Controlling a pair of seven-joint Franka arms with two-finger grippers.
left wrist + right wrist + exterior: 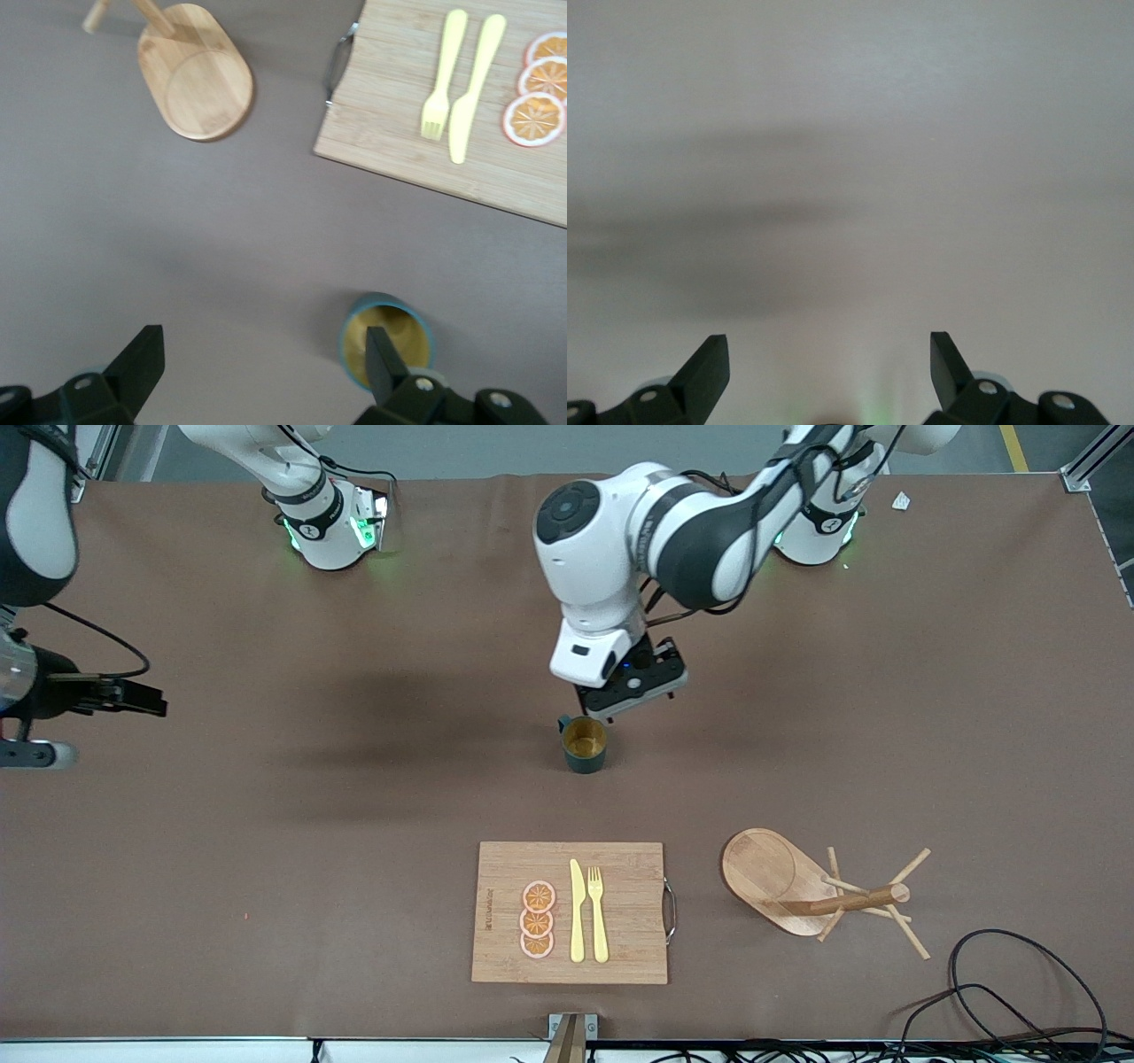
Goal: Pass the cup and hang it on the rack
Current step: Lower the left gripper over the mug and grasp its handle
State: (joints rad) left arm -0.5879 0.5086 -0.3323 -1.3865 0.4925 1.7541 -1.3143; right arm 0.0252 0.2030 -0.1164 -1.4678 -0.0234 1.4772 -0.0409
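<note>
Teal-green cup [585, 745] w/ mustard inside stands upright on the brown table [266, 850], centre of the front frame, just below the left gripper [631, 691]. We see that gripper over the cup w/ fingers spread wide, nothing held. Wooden rack [802, 886] stands upright on its base, lower right, beside the cutting board [620, 948]. Right gripper [142, 695] waits at mid-left edge, fingers wide apart, empty.

The rack [196, 75] is cut off at the left wrist view's edge.
</note>
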